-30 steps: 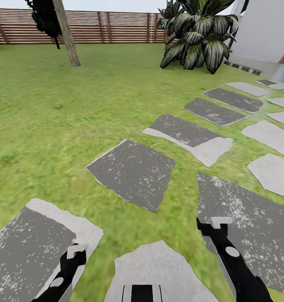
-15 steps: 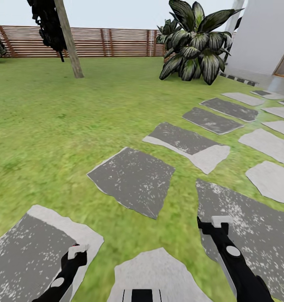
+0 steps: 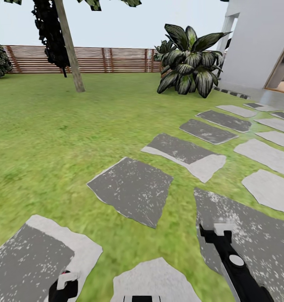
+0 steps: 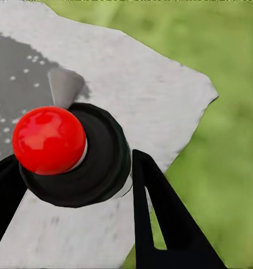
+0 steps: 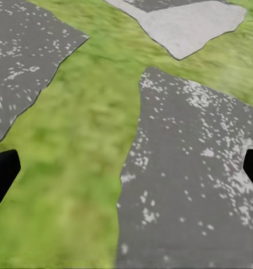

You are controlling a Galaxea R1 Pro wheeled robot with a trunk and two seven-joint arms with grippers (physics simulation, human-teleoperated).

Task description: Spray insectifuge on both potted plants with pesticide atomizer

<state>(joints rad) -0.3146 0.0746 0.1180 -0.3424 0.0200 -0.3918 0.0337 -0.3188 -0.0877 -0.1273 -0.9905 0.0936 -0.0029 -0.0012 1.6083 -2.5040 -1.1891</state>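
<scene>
I am over the garden lawn among grey stepping stones. My left gripper hangs low at the picture's bottom left. In the left wrist view its black fingers hug both sides of a dark round object with a red ball on its end. I cannot tell whether this is the pesticide atomizer seen end-on. My right gripper hangs over a stone, and its fingertips stand wide apart over bare stone and grass. The potted plants are in view.
A brown slatted fence closes the far side of the lawn. A leaning tree trunk stands at the back left. A big striped-leaf potted plant stands beside a white house wall. Stepping stones run off to the right.
The head camera has tilted upward: more sky and fence show, and the stones and both grippers sit lower in the picture. Neither gripper has changed its hold.
</scene>
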